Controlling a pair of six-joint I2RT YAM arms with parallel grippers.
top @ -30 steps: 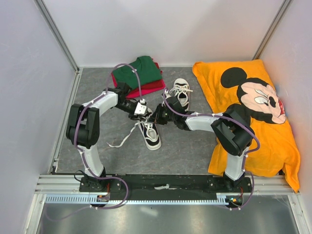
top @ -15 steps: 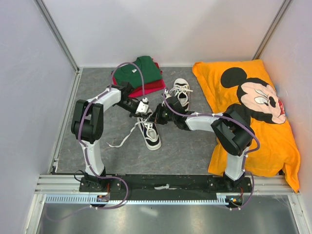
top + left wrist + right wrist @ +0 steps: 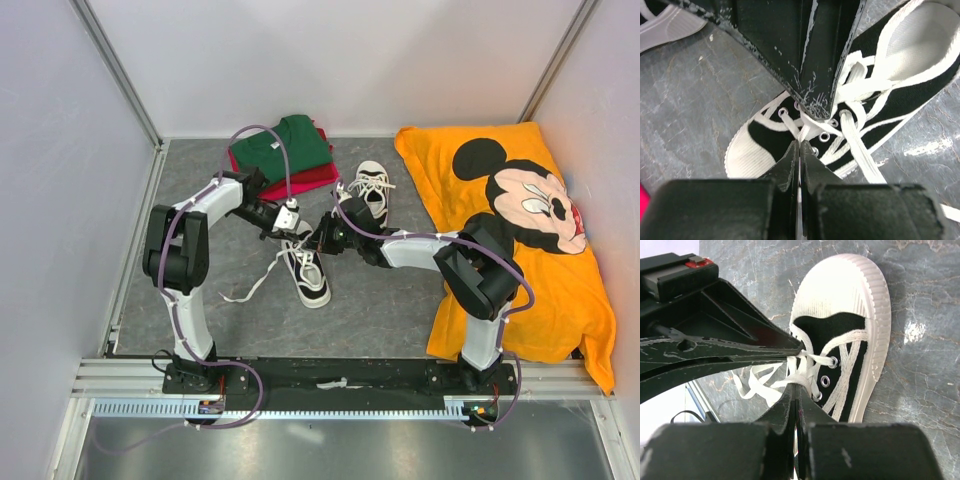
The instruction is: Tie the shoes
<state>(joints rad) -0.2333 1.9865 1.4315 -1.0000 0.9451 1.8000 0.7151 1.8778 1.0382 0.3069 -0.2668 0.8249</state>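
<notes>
The near shoe [image 3: 313, 281] lies in the middle of the grey floor, and both grippers meet over its lacing. My left gripper [image 3: 296, 231] is shut on a white lace strand just above the toe cap [image 3: 746, 154]; the strand runs in between its closed tips [image 3: 799, 143]. My right gripper [image 3: 319, 240] faces it from the other side, shut on a bunch of lace [image 3: 799, 386] beside the eyelets of the same shoe [image 3: 850, 330]. The two sets of fingertips almost touch. A loose lace end [image 3: 243, 291] trails to the left. The second shoe [image 3: 373, 187] stands behind, laces loose.
Folded green and red clothes [image 3: 286, 152] lie behind the left arm. An orange Mickey Mouse cloth [image 3: 525, 235] covers the right side. Walls enclose the floor on three sides, and a metal rail [image 3: 330, 385] runs along the near edge.
My left gripper has gone from open to shut, closing on the lace at the near shoe's front. The left arm has shifted slightly. The right gripper has stayed shut in place.
</notes>
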